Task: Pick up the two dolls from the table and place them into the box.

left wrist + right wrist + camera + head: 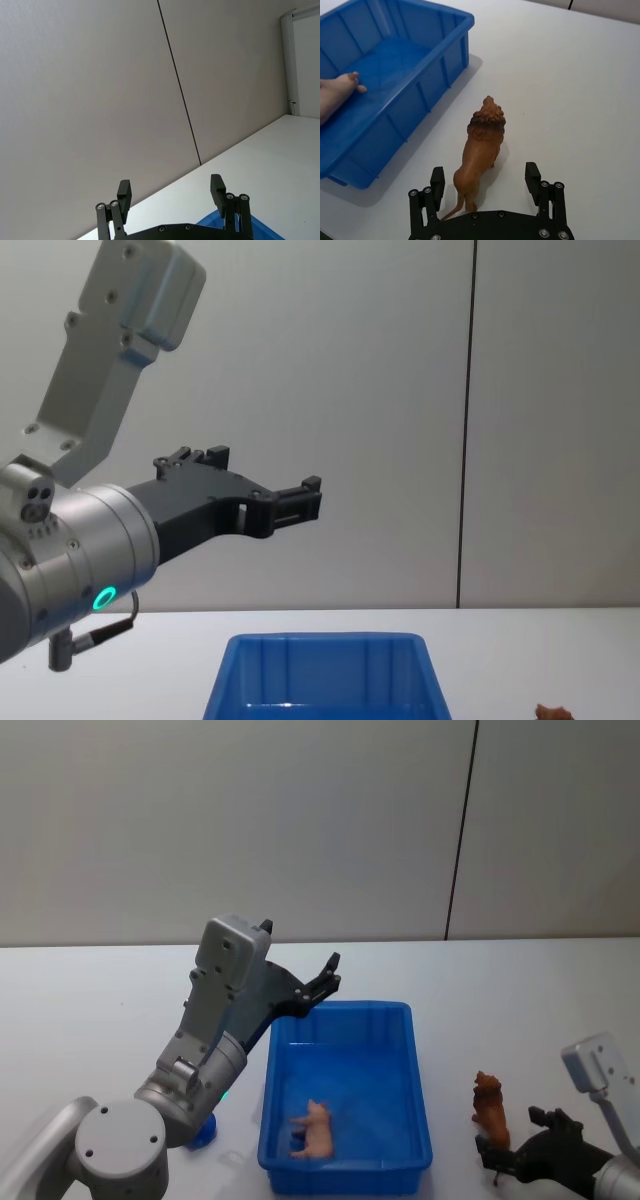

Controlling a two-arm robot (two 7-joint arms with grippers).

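Brown lion doll [481, 150] stands on table [570, 85] just beside blue box [451, 55], right gripper [485, 176] jaws wide at its tail end. Likely light, rigid, slick: pinch the torso. Pink doll [315, 1128] lies in box. Left gripper [170, 190] raised, wide, empty.

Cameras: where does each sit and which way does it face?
Head: high, looking down at the table; both arms, left gripper raised by the box, pink doll inside.
Chest: low, facing the wall; left gripper shows.
Left wrist: faces the wall; own open fingers.
Right wrist: looks down at the brown doll; right gripper open around it.
Head and right wrist share that doll beside the box.
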